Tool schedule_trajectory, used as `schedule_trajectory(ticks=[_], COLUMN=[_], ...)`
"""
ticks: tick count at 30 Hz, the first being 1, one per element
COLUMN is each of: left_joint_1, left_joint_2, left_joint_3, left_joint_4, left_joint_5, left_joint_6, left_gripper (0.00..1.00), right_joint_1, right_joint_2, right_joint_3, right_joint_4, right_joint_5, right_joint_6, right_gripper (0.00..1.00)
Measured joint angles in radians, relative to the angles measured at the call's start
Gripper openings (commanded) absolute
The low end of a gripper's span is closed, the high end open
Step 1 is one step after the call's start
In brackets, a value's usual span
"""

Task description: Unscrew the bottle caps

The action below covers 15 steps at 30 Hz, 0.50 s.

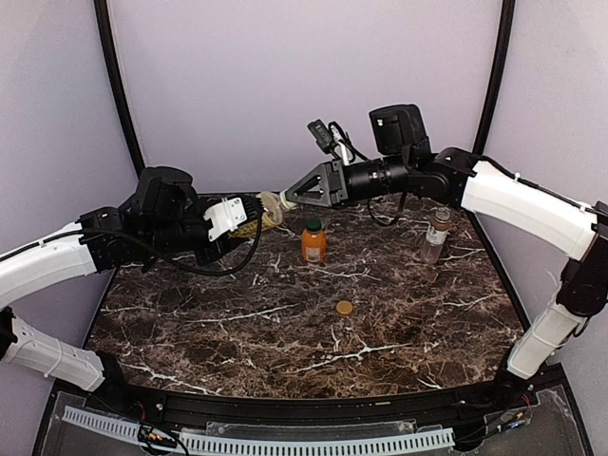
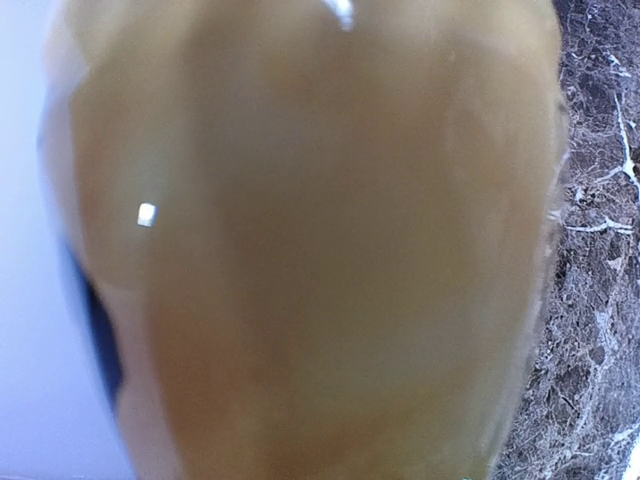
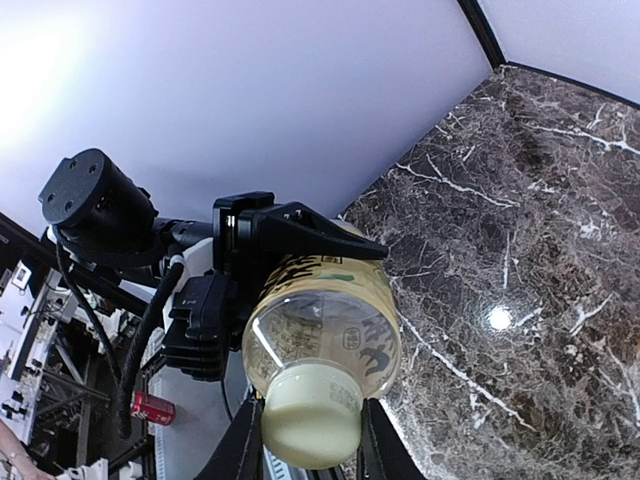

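My left gripper [image 1: 245, 220] is shut on the slim yellow bottle [image 1: 258, 221] and holds it on its side above the table's back left. The bottle fills the left wrist view [image 2: 320, 250] and hides the fingers there. My right gripper [image 1: 285, 199] is shut on the bottle's cream-white cap [image 1: 273, 201]. In the right wrist view the cap [image 3: 310, 425] sits between my fingers [image 3: 238, 452], still on the bottle [image 3: 330, 300]. The orange bottle [image 1: 313, 244] stands upright with its dark green cap [image 1: 313, 225]. The clear bottle [image 1: 435, 236] stands at the right. A tan-brown cap [image 1: 344, 308] lies loose on the table.
The dark marble table [image 1: 237, 332] is enclosed by pale walls at the back and sides. The left gripper's black finger [image 3: 300, 225] shows over the bottle in the right wrist view. Black frame posts stand at the back corners.
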Motion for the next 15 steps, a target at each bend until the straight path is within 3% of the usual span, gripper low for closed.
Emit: schedule_trajectory(ticks=[4, 8, 11, 15], left_joint_1=[0.0, 0.0, 0.0, 0.003], left_joint_2=[0.0, 0.0, -0.002, -0.018], left_joint_3=[0.0, 0.0, 0.002, 0.021], left_joint_4=[0.0, -0.003, -0.037, -0.171], left_joint_5=[-0.002, 0.005, 0.053, 0.208], left_joint_6=[0.002, 0.001, -0.011, -0.035], left_gripper=[0.39, 0.38, 0.38, 0.38], right_joint_1=[0.001, 0.001, 0.011, 0.072], right_joint_2=[0.0, 0.002, 0.002, -0.021], right_joint_3=[0.001, 0.007, 0.017, 0.024], right_joint_4=[-0.001, -0.014, -0.058, -0.168], right_joint_5=[0.002, -0.01, -0.022, -0.001], right_joint_6=[-0.014, -0.056, -0.184, -0.488], right_gripper=[0.0, 0.0, 0.0, 0.0])
